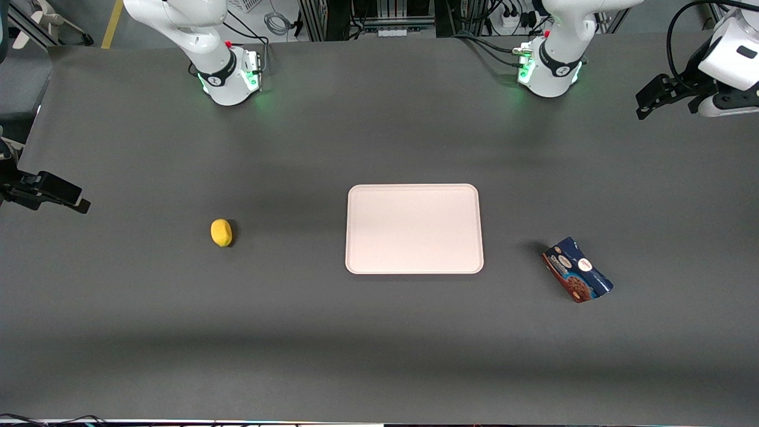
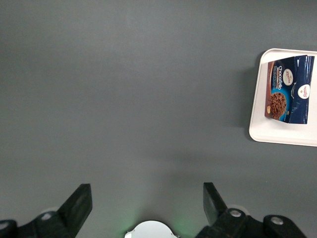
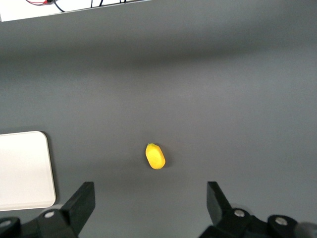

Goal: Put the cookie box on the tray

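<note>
The cookie box (image 1: 576, 270), a dark-blue carton with brown cookie pictures, lies on the grey table beside the pale-pink tray (image 1: 414, 229), toward the working arm's end and apart from its rim. The tray holds nothing. In the left wrist view the box (image 2: 292, 89) shows against the tray's end (image 2: 277, 134). My left gripper (image 1: 643, 104) hangs high near the working arm's end of the table, farther from the front camera than the box. It is open and empty, its fingers (image 2: 79, 203) wide apart over bare table.
A small yellow lemon-like object (image 1: 221, 232) lies on the table toward the parked arm's end, well apart from the tray; it also shows in the right wrist view (image 3: 155, 156). The two arm bases (image 1: 548, 68) stand at the table's edge farthest from the front camera.
</note>
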Tool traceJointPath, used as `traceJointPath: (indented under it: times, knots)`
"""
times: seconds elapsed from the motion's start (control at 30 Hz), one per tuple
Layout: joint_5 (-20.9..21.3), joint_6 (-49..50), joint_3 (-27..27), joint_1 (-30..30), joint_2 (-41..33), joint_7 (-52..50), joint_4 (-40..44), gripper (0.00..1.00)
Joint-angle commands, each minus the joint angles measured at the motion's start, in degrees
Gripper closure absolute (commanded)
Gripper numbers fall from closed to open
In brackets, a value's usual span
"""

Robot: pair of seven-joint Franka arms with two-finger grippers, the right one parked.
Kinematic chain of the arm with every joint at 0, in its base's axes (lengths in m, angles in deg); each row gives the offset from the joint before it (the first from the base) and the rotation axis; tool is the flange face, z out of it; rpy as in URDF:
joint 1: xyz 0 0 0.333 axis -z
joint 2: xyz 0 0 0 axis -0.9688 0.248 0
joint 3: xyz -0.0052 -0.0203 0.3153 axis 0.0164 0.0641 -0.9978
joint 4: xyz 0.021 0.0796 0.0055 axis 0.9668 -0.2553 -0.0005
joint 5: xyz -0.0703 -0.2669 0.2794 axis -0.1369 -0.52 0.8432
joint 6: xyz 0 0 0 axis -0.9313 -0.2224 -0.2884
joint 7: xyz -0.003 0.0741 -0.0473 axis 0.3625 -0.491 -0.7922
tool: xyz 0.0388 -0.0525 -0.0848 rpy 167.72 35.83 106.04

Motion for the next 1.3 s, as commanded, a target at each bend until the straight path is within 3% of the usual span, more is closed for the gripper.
traceJointPath:
  times: [0.0, 0.4, 0.77, 1.27]
  knots:
    - [0.3, 0.3, 0.1, 0.0, -0.1, -0.3, 1.4, 0.00]
    - [-0.3, 4.9, 0.2, 0.0, 6.6, -2.7, 11.5, 0.00]
    - [-0.8, 3.4, 0.8, 0.0, 17.4, -12.7, 16.6, 0.00]
    - [-0.7, -15.2, 0.7, 0.1, 35.4, -19.7, 18.8, 0.00]
